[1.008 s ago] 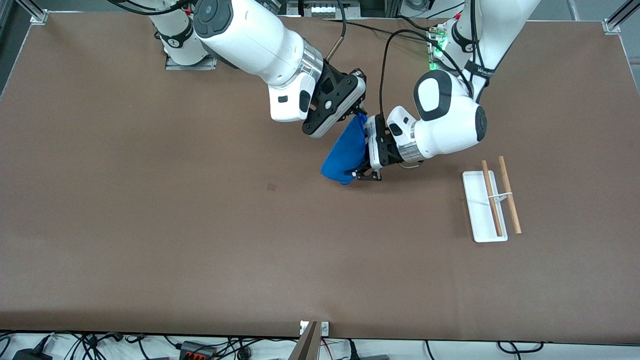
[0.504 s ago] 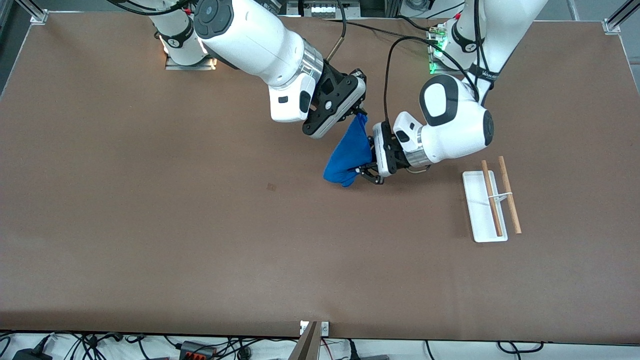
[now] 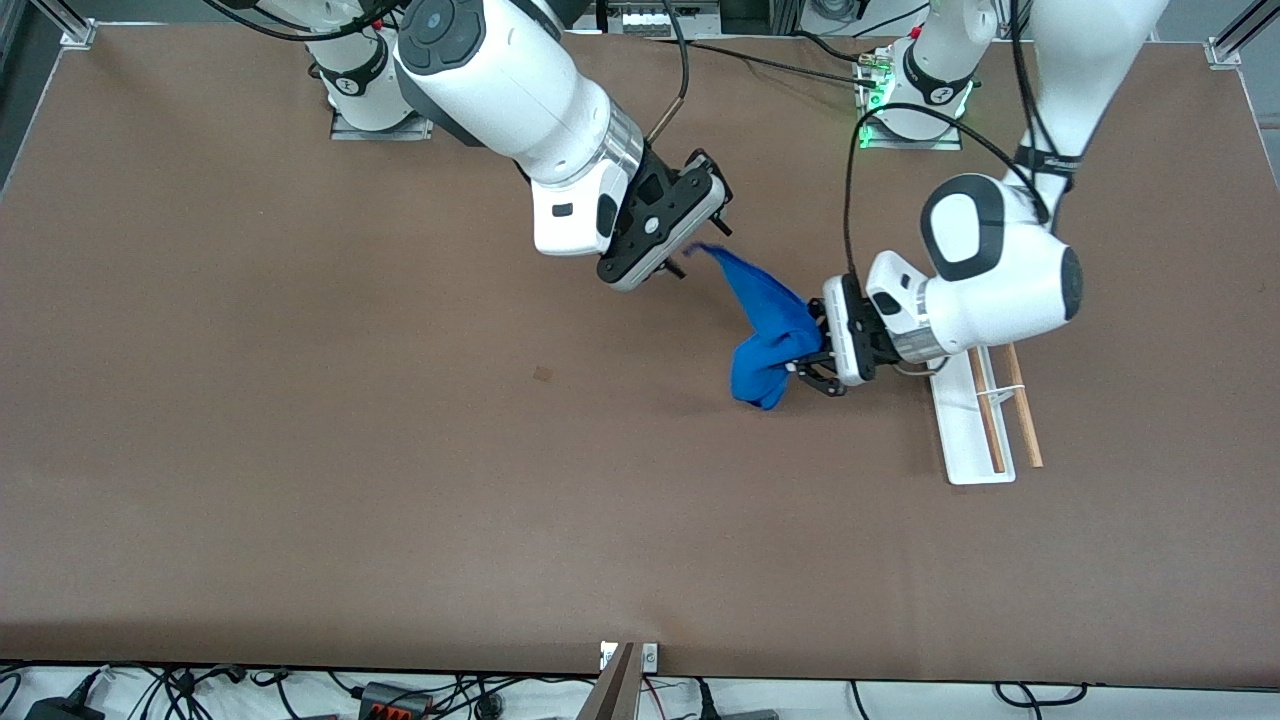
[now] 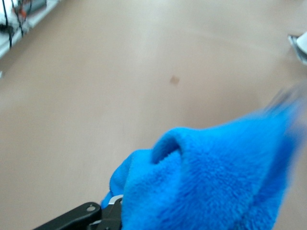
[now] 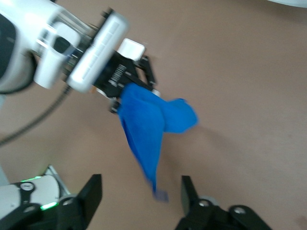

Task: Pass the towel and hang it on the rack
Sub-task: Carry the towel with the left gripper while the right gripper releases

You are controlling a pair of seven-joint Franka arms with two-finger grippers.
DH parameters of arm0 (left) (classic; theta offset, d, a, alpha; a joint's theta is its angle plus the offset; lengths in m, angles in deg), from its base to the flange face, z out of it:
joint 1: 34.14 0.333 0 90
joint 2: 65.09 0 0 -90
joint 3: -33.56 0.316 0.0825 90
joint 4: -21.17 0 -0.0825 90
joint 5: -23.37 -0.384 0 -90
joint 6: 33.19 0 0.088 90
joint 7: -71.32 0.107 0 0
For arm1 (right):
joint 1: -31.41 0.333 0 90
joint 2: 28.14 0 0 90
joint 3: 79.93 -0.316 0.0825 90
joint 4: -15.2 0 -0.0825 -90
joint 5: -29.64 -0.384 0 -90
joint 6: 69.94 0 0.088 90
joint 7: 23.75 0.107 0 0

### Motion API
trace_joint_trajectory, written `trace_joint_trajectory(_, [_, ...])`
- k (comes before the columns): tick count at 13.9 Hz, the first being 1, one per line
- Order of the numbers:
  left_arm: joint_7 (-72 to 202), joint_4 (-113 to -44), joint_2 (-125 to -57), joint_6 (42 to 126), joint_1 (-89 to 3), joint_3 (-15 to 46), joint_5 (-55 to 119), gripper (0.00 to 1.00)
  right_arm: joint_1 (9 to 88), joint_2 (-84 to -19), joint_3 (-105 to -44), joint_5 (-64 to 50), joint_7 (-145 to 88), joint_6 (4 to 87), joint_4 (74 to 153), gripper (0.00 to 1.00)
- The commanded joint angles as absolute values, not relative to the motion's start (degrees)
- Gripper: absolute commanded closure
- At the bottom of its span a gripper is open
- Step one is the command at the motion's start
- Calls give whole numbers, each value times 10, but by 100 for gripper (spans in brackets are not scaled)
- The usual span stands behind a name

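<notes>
— Where is the towel held?
— Mid-frame, clamped in the left gripper; the right gripper hangs released.
— And the rack?
— Right of it, rods running up-frame.

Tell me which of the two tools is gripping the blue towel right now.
The left tool, shut on the towel beside the rack; the right tool is open, holding nothing.

Brown table, matte and flat. Rack resting on it toward the left arm's end; small dark mark, perhaps a stain, well apart from the rack.
</notes>
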State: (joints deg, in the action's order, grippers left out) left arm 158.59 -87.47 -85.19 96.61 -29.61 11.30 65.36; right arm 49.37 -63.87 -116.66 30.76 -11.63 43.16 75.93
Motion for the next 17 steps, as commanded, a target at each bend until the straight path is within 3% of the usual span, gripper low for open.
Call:
trace_joint_trajectory(1, [1506, -870, -819, 909, -262, 118, 564, 100, 471, -638, -1168, 353, -112, 393, 756, 0])
trace_joint_trajectory(4, [1460, -851, -812, 844, -214, 118, 513, 100, 443, -637, -1165, 431, -110, 334, 756, 0])
trace_joint_trajectory(9, [1405, -752, -815, 676, -118, 118, 408, 100, 362, -638, -1147, 508, -108, 221, 768, 0])
trace_joint_trajectory(14, [1380, -733, -808, 642, -65, 118, 307, 100, 245, -638, -1106, 531, -102, 211, 783, 0])
trace_joint_trajectory(17, [1362, -734, -811, 648, -56, 118, 249, 100, 235, -630, -1107, 529, -70, 208, 783, 0])
